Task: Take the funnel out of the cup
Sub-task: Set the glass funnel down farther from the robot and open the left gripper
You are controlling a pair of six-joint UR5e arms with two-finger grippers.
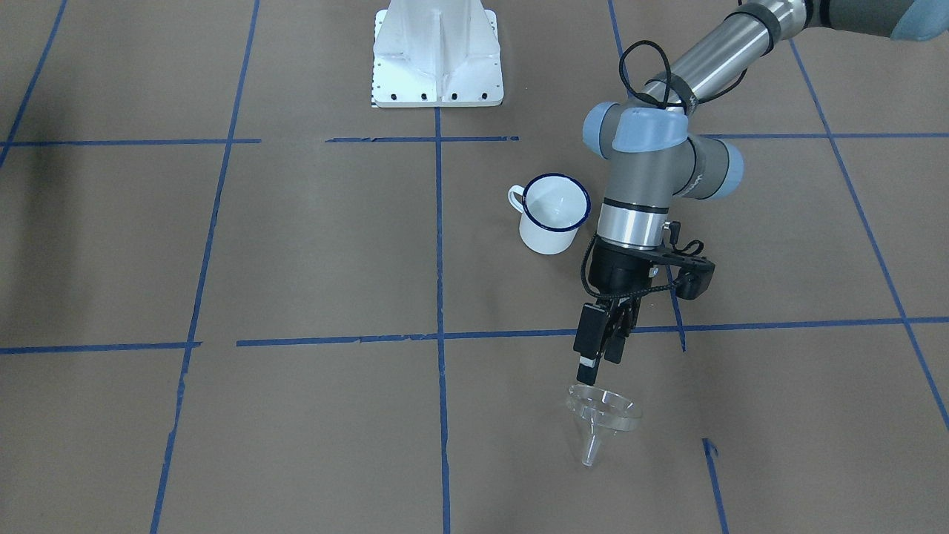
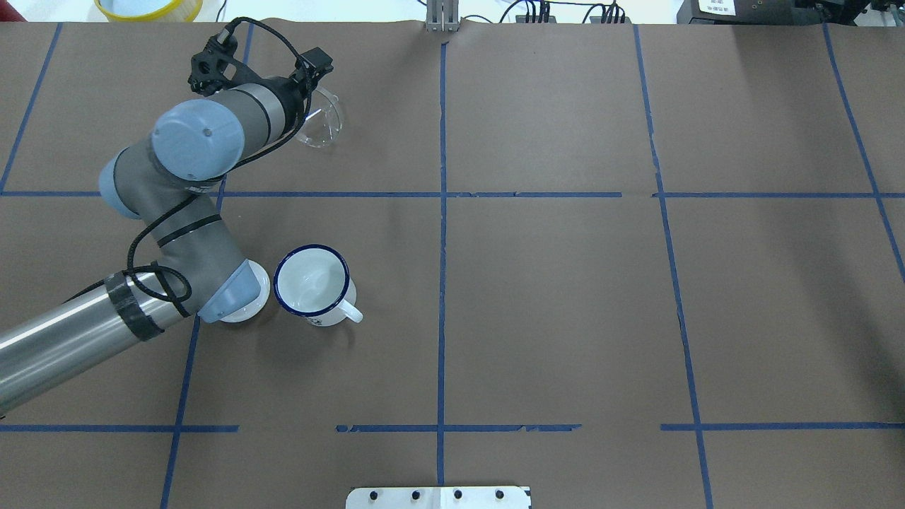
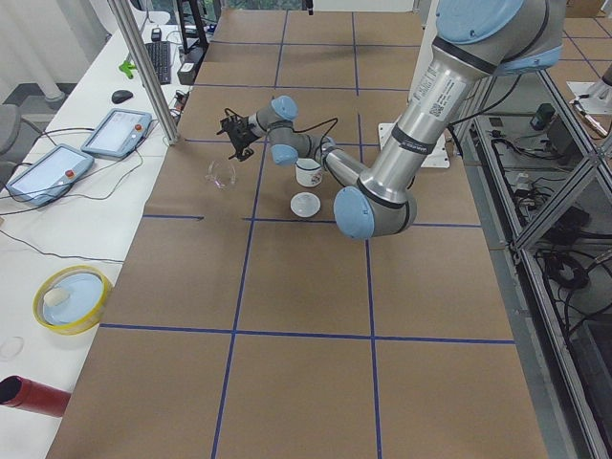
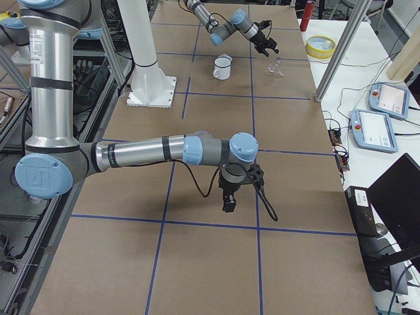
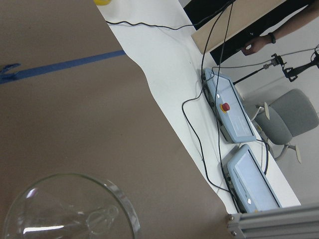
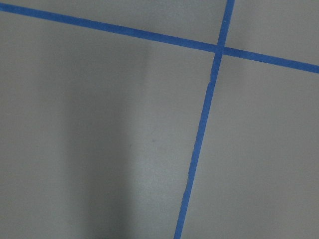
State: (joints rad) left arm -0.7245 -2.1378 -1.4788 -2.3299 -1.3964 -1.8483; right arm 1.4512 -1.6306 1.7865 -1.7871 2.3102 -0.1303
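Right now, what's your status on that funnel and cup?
Left gripper looks open, above funnel. Funnel out, lying on table apart from cup. Right gripper unclear. White lid beside cup.

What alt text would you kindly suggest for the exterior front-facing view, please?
A clear funnel lies tipped on the brown table, out of the white, blue-rimmed cup standing empty nearer the robot. The robot's left hand hangs just above the funnel's rim, fully open.
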